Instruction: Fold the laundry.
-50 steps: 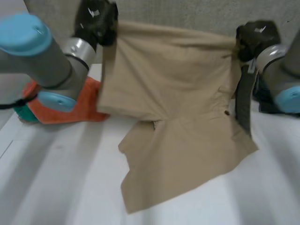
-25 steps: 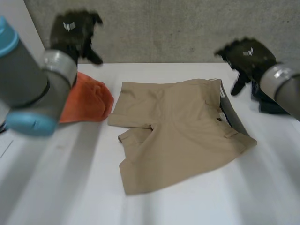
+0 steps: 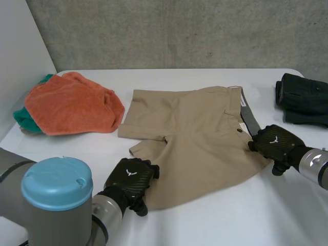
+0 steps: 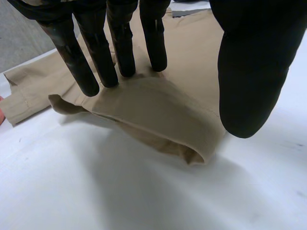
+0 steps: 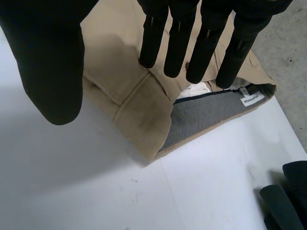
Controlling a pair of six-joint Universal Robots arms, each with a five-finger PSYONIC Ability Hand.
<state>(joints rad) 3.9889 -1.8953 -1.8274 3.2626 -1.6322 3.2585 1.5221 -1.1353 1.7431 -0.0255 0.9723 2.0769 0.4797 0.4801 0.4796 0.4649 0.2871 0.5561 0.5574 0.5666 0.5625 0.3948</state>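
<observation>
Left hand (image 3: 130, 179) and right hand (image 3: 274, 143) have both come down to the near edge of the shorts (image 3: 200, 133). A second ago they held that garment up in the air by its far edge, and then they let it drop. Each hand now has straight fingers with the tips resting on the cloth and the thumb standing clear, so neither grips anything. Your left hand is on the shorts' near hem corner, where the hem lifts a little. Your right hand is on the near waistband corner, where the grey lining shows.

Under the shorts, the white table (image 3: 205, 225) carries everything, and the shorts now lie spread flat on it. An orange towel (image 3: 72, 105) is heaped off the leg end of the shorts. A dark folded garment (image 3: 302, 100) sits past the waistband end, well apart. A green cloth (image 3: 23, 119) peeks from under the towel, on the side away from the shorts. A white label (image 5: 252, 97) shows inside the waistband.

Spreading looks finished. You probably need to pinch these two corners next and carry them over for the first fold.
</observation>
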